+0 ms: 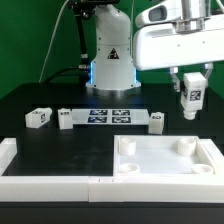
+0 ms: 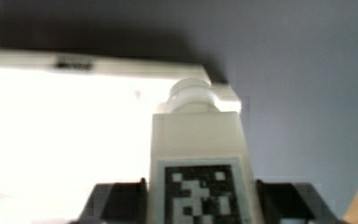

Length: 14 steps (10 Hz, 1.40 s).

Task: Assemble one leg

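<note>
While leg [image 1: 190,98] hung in air above tray [image 1: 165,160], near its edge and not touching, gripper [image 1: 190,86] sat clamped on tagged end, fingers [image 2: 108,203] on opposite flat sides. Judged light, stiff, smooth plastic; might twist. Best hold: flat faces, peg end free.

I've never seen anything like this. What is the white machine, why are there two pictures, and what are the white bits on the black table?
The white machine is a robot arm. Its end effector, a two-finger clamp, is shut on a small white block with a printed tag, the leg, held above the table. One picture comes from a camera standing off the arm. The other comes from a camera on the wrist, looking along the held leg. On the table lie three similar small blocks, a flat marker board and a large white tray with round sockets.
</note>
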Each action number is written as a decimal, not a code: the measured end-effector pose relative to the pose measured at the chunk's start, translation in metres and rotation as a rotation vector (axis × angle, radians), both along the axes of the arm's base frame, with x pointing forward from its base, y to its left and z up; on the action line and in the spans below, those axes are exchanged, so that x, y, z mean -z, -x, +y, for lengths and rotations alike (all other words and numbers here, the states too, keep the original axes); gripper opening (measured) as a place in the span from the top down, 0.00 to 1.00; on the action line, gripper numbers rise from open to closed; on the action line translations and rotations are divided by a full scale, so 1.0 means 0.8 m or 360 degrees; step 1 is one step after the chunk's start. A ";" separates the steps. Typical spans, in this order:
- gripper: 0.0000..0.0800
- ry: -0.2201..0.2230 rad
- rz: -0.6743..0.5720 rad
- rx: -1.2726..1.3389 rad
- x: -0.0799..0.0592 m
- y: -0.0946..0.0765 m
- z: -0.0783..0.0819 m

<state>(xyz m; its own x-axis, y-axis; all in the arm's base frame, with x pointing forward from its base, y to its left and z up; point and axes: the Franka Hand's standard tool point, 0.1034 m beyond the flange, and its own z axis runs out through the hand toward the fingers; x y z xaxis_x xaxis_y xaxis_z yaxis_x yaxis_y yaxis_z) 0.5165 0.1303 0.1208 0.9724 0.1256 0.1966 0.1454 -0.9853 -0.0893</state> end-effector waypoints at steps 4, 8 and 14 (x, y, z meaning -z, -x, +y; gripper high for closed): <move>0.64 0.0000 0.0006 0.0001 0.002 0.003 0.000; 0.64 0.0011 -0.0053 -0.0067 -0.006 -0.049 -0.015; 0.64 0.0006 -0.0158 -0.0118 0.021 -0.114 -0.018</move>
